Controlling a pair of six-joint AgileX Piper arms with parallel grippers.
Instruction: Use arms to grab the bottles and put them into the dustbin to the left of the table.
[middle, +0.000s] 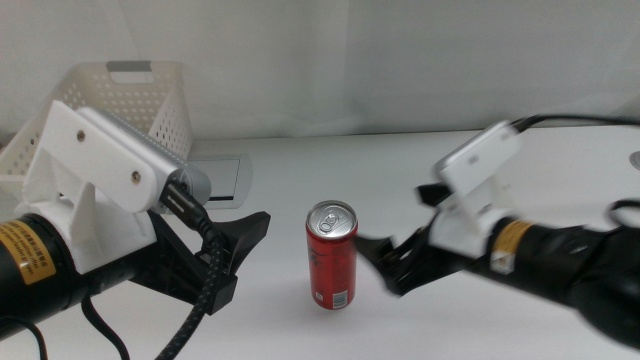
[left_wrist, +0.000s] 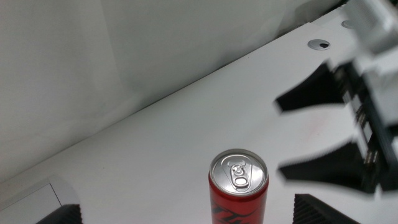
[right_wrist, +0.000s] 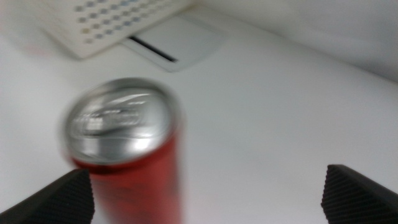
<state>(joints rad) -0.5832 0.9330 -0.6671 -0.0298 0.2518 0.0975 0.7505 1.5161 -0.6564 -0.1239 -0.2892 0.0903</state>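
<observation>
Middle view: red can (middle: 331, 256) stands upright on the white table (middle: 400, 170), between the two grippers.
Left gripper (middle: 245, 240): just left of the can, not touching; its jaws stand wide apart in the left wrist view.
Right gripper (middle: 385, 262): just right of the can, jaws spread wide, holding nothing.
Dustbin (middle: 140, 100): white perforated basket, back left, well apart from the can.
Tray (middle: 222, 178): flat, beside the basket.
Right wrist view: blurred; can (right_wrist: 127, 152) near one jaw.
</observation>
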